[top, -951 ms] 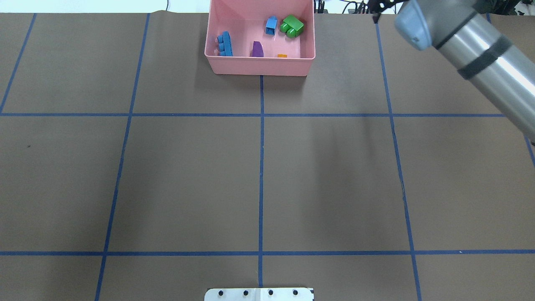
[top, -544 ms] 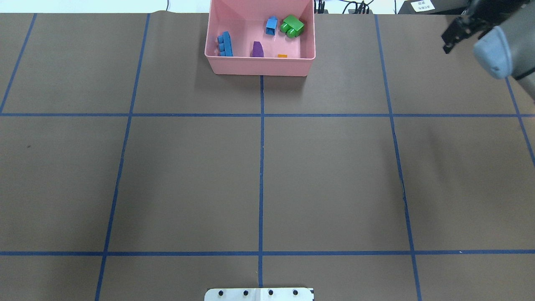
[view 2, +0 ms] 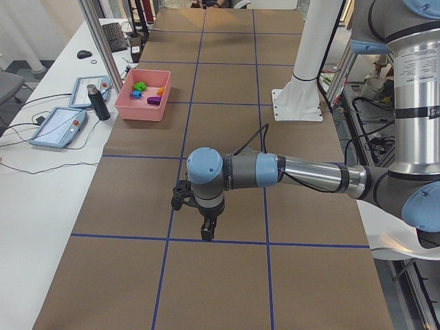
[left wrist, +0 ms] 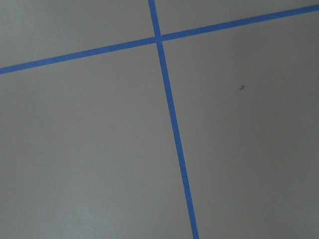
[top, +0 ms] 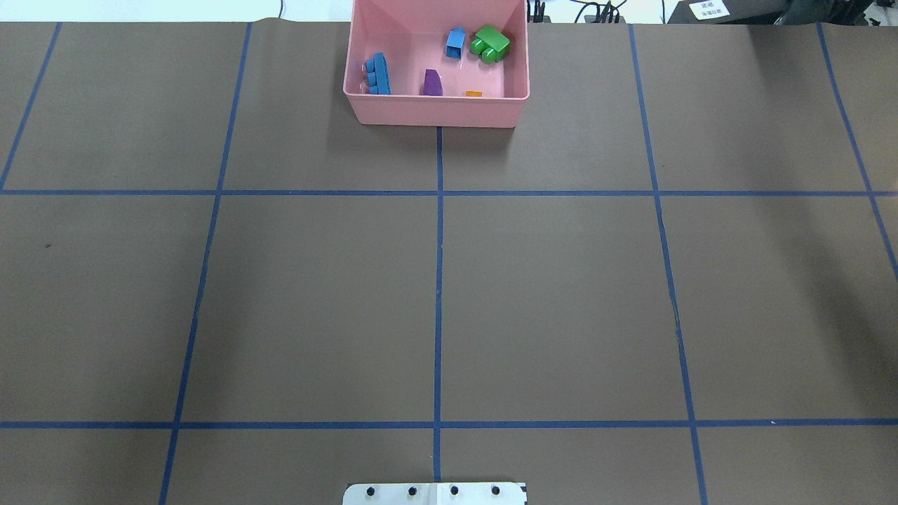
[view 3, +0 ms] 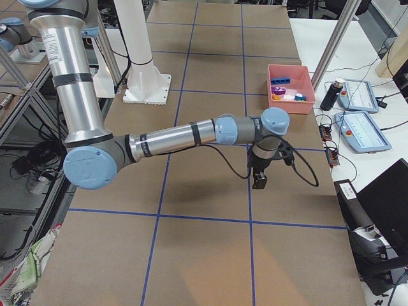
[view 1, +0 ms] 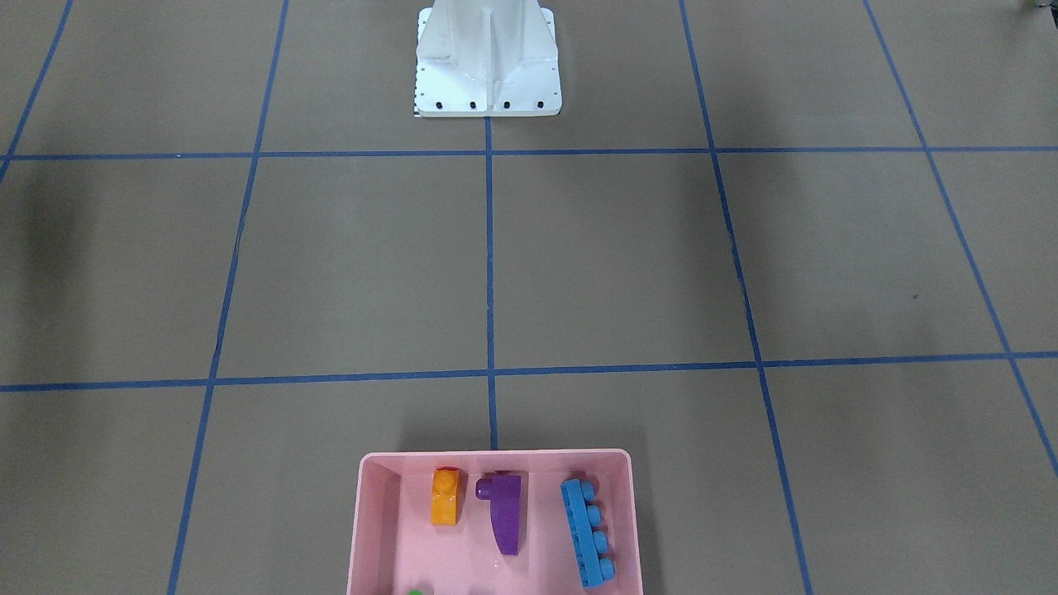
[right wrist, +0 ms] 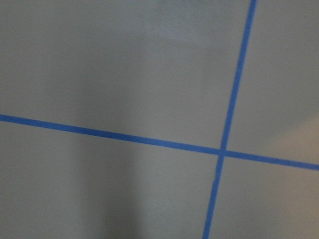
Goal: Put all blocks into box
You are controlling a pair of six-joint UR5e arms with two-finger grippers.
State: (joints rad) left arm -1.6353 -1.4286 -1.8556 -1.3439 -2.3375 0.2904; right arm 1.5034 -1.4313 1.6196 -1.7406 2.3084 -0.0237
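All five blocks are lying inside the pink box (top: 435, 111), which is sitting at the far edge of the bench (top: 561, 294), opposite the robot and on the centre line of blue tape (top: 438, 280). Judging by this, the job is looking finished, with nothing left to carry: no block is showing on the brown surface in any view.

Inside the box, the long blue block (top: 377, 73) is resting along the wall on the robot's left. The purple block (top: 432, 83) and the orange block (view 1: 445, 497) are lying just beside each other against the wall nearest the robot. From overhead, that wall is hiding most of the orange one. The small blue block (top: 456, 43) and the green block (top: 490, 43) are sitting close together towards the far right corner.

The left arm (view 2: 302, 172) and the right arm (view 3: 172, 137) are hanging over bare bench, well apart from the box. The left jaws and the right jaws are appearing only in the side views, so whether they are wide or narrow cannot be told. Neither pair appears to be carrying anything.
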